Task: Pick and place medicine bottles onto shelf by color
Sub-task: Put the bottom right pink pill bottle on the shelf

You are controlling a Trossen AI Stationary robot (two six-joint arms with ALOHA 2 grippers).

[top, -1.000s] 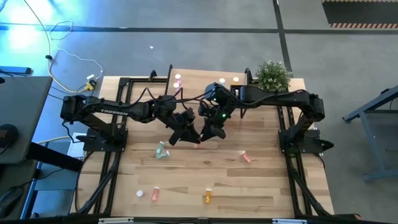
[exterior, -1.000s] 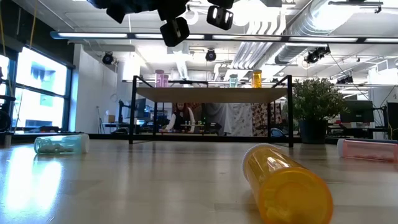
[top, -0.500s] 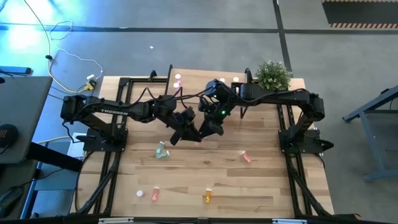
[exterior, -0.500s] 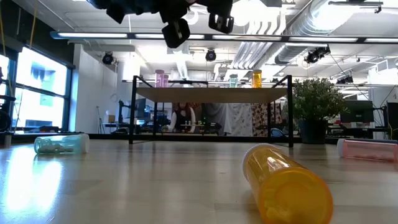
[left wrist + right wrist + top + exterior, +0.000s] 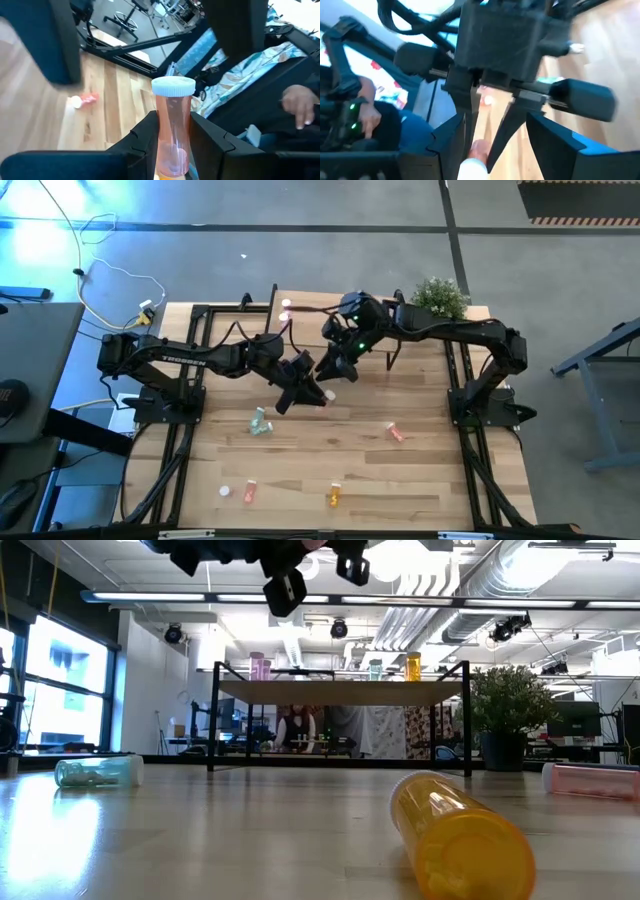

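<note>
Left gripper (image 5: 172,145) holds salmon bottle (image 5: 172,127) upright (cap up).

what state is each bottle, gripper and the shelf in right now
left gripper: shut on a salmon bottle, raised above the table
salmon bottle: held, white cap on
right gripper: raised beside the left one, open or shut unclear
orange bottle: lying on its side on the table
green bottle: lying on its side
shelf: standing, several bottles upright on top

Left gripper (image 5: 318,394) and right gripper (image 5: 333,372) adjacent at mid-table; shelf (image 5: 340,692) behind (bottles (image 5: 413,666) on it); plant (image 5: 438,300) right.
</note>
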